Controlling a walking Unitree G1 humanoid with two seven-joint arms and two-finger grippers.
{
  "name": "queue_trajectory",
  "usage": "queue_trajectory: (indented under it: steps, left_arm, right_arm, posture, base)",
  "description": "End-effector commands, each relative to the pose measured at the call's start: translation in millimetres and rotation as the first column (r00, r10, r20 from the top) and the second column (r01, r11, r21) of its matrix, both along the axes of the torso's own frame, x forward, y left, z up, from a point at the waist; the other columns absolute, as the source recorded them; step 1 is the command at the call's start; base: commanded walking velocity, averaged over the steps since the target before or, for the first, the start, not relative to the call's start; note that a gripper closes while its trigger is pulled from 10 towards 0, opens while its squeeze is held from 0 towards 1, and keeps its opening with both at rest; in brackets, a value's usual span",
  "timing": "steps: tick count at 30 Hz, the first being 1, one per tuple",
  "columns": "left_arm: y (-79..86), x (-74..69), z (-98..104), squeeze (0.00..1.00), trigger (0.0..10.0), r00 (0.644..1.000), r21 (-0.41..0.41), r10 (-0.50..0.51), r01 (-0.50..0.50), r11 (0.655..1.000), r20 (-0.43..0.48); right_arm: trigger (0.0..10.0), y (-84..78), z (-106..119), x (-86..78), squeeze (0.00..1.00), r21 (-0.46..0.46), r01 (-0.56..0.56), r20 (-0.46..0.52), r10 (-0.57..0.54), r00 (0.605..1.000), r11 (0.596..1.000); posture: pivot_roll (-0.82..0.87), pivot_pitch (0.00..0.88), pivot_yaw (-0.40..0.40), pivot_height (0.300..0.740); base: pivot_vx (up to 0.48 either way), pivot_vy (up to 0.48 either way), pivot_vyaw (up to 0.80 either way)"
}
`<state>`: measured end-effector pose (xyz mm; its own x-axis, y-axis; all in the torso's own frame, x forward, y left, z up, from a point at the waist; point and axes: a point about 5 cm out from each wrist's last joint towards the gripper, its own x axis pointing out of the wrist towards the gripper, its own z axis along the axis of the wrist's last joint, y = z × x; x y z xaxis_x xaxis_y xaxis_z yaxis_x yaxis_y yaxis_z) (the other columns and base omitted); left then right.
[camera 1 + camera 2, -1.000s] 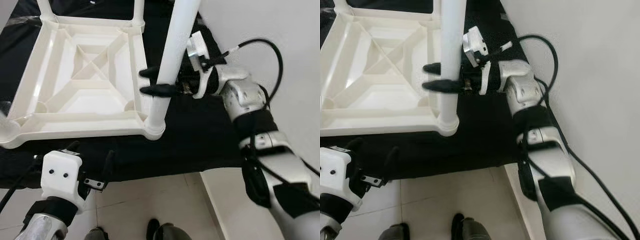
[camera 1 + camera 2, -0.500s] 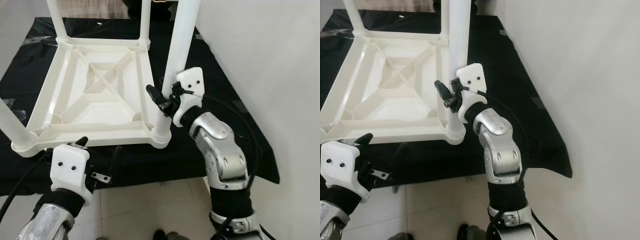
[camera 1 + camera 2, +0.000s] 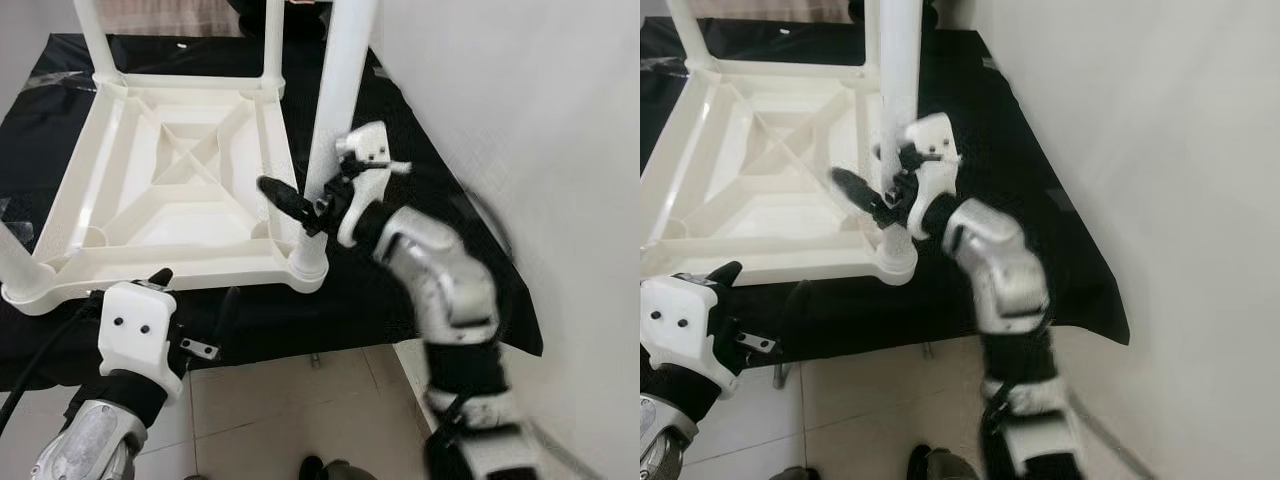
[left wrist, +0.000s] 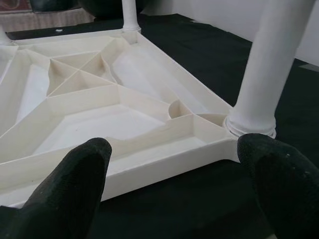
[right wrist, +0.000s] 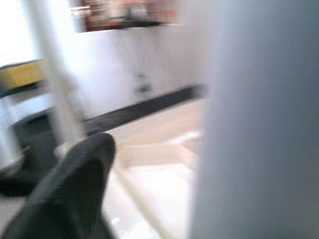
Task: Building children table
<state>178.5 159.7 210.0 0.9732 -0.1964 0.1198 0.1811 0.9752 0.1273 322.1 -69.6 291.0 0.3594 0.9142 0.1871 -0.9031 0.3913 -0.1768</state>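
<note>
Right gripper [image 3: 300, 203], fingers spread, flanks the upright white plastic table leg [image 3: 330, 120]; left gripper [image 3: 192, 303] waits open below.

Landmark: upturned tabletop [image 3: 170, 180], lying underside up on the cloth [image 3: 400, 290].
Cloth: spread under the tabletop, reaching past it toward the wall [image 3: 520, 120] on the tabletop's right.
Near-right leg [image 3: 335, 110]: upright in the tabletop's near-right corner socket.
Far legs [image 3: 92, 35]: upright at the tabletop's far corners.
Near-left leg [image 3: 15, 255]: at the tabletop's near-left corner.
Right gripper [image 3: 300, 200]: just right of the tabletop, at the near-right leg above its socket; one of its fingers [image 3: 862, 192] reaches over the tabletop's right rim.
Left gripper [image 4: 174, 169]: in front of the tabletop's near rim, fingers [image 4: 75, 169] spread, apart from the rim.
Floor [image 3: 300, 400]: in front of the tabletop, below the cloth's edge.
</note>
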Motion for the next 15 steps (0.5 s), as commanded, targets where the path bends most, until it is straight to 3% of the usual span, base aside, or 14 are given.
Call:
queue_trajectory:
  steps: [1,5,6,9,13,14,15]
  left_arm:
    - [-1.3,-1.8,-1,0.0,10.0,1.0,-0.001,-0.008,0.008,1.0,-0.009]
    - [-1.6,-3.5,-2,0.0,10.0,1.0,0.0,-0.009,0.009,1.0,-0.012]
    - [-2.1,-5.0,-2,0.0,10.0,1.0,0.002,-0.009,0.009,1.0,-0.015]
    - [-2.6,-6.0,-1,0.0,10.0,1.0,0.003,-0.01,0.01,1.0,-0.017]
    - [-5.2,-8.3,-2,0.0,10.0,1.0,0.0,-0.014,0.014,1.0,-0.021]
    - [-5.4,-9.0,-2,0.0,10.0,1.0,-0.004,-0.013,0.013,1.0,-0.022]
    - [-5.4,-9.0,-2,0.0,10.0,1.0,-0.004,-0.013,0.013,1.0,-0.022]
  right_arm:
    - [10.0,1.2,0,1.1,1.0,-0.024,-0.126,0.029,0.126,0.992,0.992]
    - [10.0,-5.9,3,10.9,1.0,-0.077,-0.163,0.047,0.166,0.985,0.984]
    - [10.0,-8.1,7,19.6,0.0,-0.109,-0.173,0.055,0.18,0.982,0.979]
    - [10.0,-9.9,10,24.9,0.0,-0.128,-0.186,0.06,0.195,0.979,0.974]
    - [10.0,-13.4,20,32.5,0.0,-0.139,-0.289,0.053,0.298,0.953,0.947]
    - [8.8,-14.2,22,32.7,0.0,-0.133,-0.336,0.043,0.344,0.938,0.932]
    - [8.8,-14.2,22,32.7,0.0,-0.133,-0.336,0.043,0.344,0.938,0.932]
  posture:
    - [0.11,0.204,-0.166,0.74]
    - [0.12,0.213,-0.17,0.74]
    - [0.13,0.228,-0.173,0.74]
    - [0.13,0.231,-0.174,0.74]
    - [0.12,0.235,-0.192,0.74]
    - [0.11,0.237,-0.198,0.74]
    - [0.11,0.237,-0.198,0.74]
  base:
    - [0.0,0.0,0.0]
    - [0.0,0.0,0.0]
    - [0.0,0.0,0.0]
    - [0.0,0.0,0.0]
    - [0.0,0.0,0.0]
    - [0.0,0.0,0.0]
    - [0.0,0.0,0.0]
